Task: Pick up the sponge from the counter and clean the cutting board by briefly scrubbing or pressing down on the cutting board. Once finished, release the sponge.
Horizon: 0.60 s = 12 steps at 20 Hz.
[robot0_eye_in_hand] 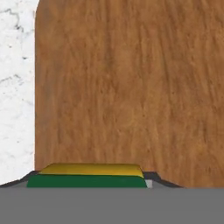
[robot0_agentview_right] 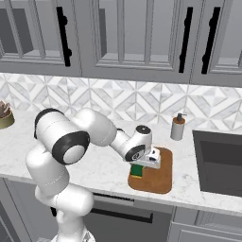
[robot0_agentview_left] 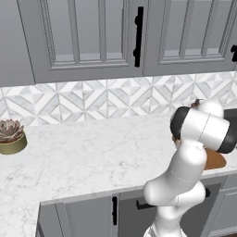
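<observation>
The reddish-brown wooden cutting board [robot0_eye_in_hand: 131, 87] lies on the white marble counter [robot0_eye_in_hand: 15, 87]. In the right base view the cutting board [robot0_agentview_right: 160, 182] sits near the counter's front edge, left of the sink. My gripper [robot0_agentview_right: 143, 164] hangs over the board's left part, shut on the sponge [robot0_agentview_right: 137, 171]. In the hand view the sponge [robot0_eye_in_hand: 87, 175] shows its green and yellow layers between my gripper's [robot0_eye_in_hand: 89, 180] dark tips. The sponge is at the board's surface; contact cannot be told. A sliver of the board [robot0_agentview_left: 215, 161] shows behind the arm in the left base view.
A soap dispenser [robot0_agentview_right: 177, 127] stands at the backsplash behind the board. A dark sink [robot0_agentview_right: 220, 160] lies to the right. A potted succulent [robot0_agentview_left: 10, 136] sits far left on the counter. Grey wall cabinets hang above.
</observation>
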Tool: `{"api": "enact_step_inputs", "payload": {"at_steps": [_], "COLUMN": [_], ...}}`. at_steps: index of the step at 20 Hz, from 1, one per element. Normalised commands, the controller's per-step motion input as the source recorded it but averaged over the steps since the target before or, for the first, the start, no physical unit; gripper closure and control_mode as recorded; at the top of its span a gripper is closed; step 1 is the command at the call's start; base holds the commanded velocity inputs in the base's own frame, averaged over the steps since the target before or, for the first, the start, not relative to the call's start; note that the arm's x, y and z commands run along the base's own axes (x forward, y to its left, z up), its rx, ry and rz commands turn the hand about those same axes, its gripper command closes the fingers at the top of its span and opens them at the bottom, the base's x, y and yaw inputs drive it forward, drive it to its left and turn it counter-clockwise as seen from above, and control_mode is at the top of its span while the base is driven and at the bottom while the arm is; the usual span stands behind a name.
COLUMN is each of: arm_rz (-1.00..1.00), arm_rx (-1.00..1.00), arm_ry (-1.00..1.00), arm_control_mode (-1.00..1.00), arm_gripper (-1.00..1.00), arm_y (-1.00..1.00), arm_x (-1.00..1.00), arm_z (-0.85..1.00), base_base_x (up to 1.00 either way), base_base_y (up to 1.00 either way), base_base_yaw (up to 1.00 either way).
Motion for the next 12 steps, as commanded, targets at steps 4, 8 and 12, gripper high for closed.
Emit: {"api": "enact_step_inputs", "payload": {"at_steps": [4, 8, 12], "arm_rz": [0.0, 0.0, 0.0], "arm_rx": [-0.07, -0.04, -0.01], "arm_ry": [0.02, 0.0, 0.0], "arm_control_mode": [-1.0, -1.0, -1.0], "arm_gripper": [1.0, 1.0, 1.0], "arm_y": [-0.28, -0.38, -0.61], "arm_x": [-0.24, -0.11, -0.27], "arm_z": [-0.92, -0.58, -0.61], "base_base_x": [0.0, 0.0, 0.0], "base_base_y": [0.0, 0.0, 0.0], "base_base_yaw": [0.0, 0.0, 0.0]}}
